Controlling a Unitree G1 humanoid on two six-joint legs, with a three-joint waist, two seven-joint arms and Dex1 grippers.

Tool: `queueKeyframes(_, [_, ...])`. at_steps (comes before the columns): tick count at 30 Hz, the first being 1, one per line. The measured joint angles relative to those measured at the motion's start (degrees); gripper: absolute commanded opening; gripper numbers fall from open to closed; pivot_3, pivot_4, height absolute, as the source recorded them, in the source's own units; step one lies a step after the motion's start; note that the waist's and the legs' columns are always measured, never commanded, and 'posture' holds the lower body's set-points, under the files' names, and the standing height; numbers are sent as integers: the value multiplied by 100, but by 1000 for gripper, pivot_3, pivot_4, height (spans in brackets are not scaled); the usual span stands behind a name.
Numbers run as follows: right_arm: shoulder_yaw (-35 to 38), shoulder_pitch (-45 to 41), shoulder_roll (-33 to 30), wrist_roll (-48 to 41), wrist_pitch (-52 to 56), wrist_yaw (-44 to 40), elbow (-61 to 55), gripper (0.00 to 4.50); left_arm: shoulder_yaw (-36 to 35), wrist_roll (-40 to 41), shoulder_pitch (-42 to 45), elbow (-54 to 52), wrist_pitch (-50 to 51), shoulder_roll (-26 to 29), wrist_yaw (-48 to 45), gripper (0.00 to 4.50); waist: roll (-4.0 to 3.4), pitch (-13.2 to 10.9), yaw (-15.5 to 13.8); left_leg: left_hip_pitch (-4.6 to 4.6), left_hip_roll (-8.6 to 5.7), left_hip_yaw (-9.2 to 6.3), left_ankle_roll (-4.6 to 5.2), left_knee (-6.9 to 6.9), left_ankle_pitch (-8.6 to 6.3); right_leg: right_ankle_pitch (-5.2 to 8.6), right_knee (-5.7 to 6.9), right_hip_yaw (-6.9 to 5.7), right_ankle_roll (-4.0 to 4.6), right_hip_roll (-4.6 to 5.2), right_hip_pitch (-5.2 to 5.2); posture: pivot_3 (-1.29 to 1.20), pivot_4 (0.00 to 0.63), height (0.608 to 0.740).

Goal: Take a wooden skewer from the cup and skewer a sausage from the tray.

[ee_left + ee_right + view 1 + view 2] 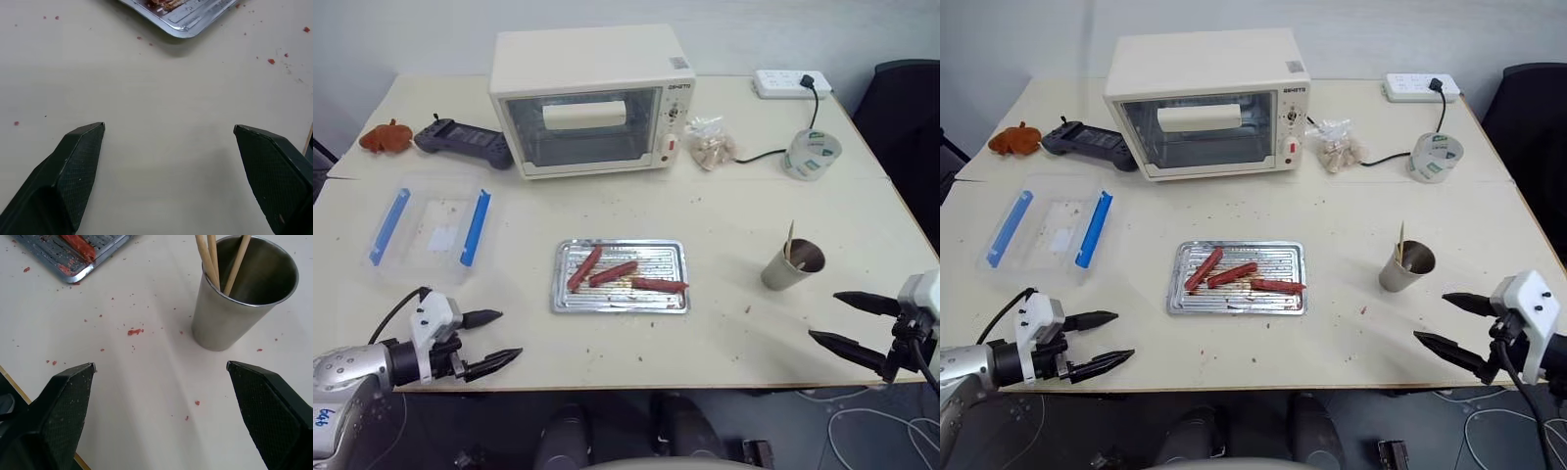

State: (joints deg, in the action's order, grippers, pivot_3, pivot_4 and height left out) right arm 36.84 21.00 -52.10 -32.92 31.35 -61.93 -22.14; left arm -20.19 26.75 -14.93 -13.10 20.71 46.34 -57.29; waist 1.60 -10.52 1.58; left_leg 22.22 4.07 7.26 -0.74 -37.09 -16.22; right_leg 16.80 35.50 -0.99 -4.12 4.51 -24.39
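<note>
On oven [590, 98] panel, unreadable brand lettering.

The tray [621, 277] lay mid-table in front of the oven [590, 100], three sausages [659, 285] on it. The cup [793, 264], holding skewers [209, 258], stood to its right; a plastic box [431, 227] lay to its left.

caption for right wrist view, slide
Open right gripper facing the cup of wooden skewers, tray corner beyond.
</note>
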Motion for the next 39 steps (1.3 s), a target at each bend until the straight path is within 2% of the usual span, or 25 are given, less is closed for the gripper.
queueKeyframes(13, [4, 273, 47, -204, 355, 123, -283, 4500, -15, 60, 406, 15, 223, -33, 292, 4473, 0, 0, 1, 0, -2, -1, 1, 2, 1, -1, 3, -1, -2, -2, 0, 0, 150, 740])
queueKeyframes(17, [137, 459, 52, -285, 501, 164, -727, 4500, -14, 122, 430, -10, 299, -30, 259, 4473, 0, 0, 0, -2, -2, -4, 1, 0, 1, -1, 6, -1, -2, -3, 1, 0, 150, 740])
queueKeyframes(22, [148, 280, -210, -535, 784, 211, -1537, 4500, -28, 762, 721, -525, 941, 129, 147, 4473, 1, 0, 0, -1, -3, -2, 2, -3, 1, -3, 10, 2, -5, -5, 1, 0, 150, 740])
queueKeyframes(25, [176, -324, -679, -1013, 1181, 345, -1940, 4500, -203, 1397, 1137, -858, 1457, 425, 13, 4473, 2, -1, 7, -3, -12, -2, 4, -3, 3, -4, 10, 4, -6, -7, 1, 0, 150, 740])
queueKeyframes(29, [-261, -2017, -1288, -2063, 1969, 1228, -2051, 4500, -273, 2206, 1803, -1177, 1953, 957, -394, 4473, 2, -3, 18, -3, -16, -7, 3, 2, 2, 1, 8, 9, 1, -8, -4, 0, 150, 740])
queueKeyframes(30, [-473, -2335, -1299, -2232, 2087, 1422, -2059, 4500, -246, 2254, 1893, -1207, 1978, 1048, -488, 4473, 2, -3, 15, 0, -15, -9, 0, 4, 0, 2, 7, 8, 4, -8, -7, 0, 150, 740])
queueKeyframes(32, [-1416, -3325, -1257, -2378, 2358, 1913, -2049, 4500, -36, 2242, 2099, -1191, 1975, 1238, -771, 4473, -1, -6, 34, 4, -17, -9, -4, 5, -2, 2, 10, 13, 4, -9, -17, 0, 150, 740])
queueKeyframes(35, [-2501, -4389, -900, -2436, 2715, 2498, -2004, 4500, 320, 2153, 2458, -1192, 1841, 1316, -1015, 4473, -3, -7, 29, 16, -18, -16, -6, 4, -4, 1, 11, 11, 1, -12, -24, 0, 150, 740])
queueKeyframes(37, [-2775, -4647, -838, -2440, 2926, 2727, -1868, 4500, 507, 2135, 2744, -1183, 1821, 1281, -1005, 4473, -3, -8, -1, 32, -21, -20, -3, 1, -6, -14, 12, 9, -27, -14, -33, 0, 150, 740])
queueKeyframes(39, [-2560, -4674, -887, -2572, 3100, 2778, -1668, 4500, 545, 2203, 2947, -1171, 1860, 1225, -969, 4473, -3, -8, -32, 47, -26, -29, 5, -8, -11, -38, 10, -5, -71, -12, -35, 0, 150, 740])
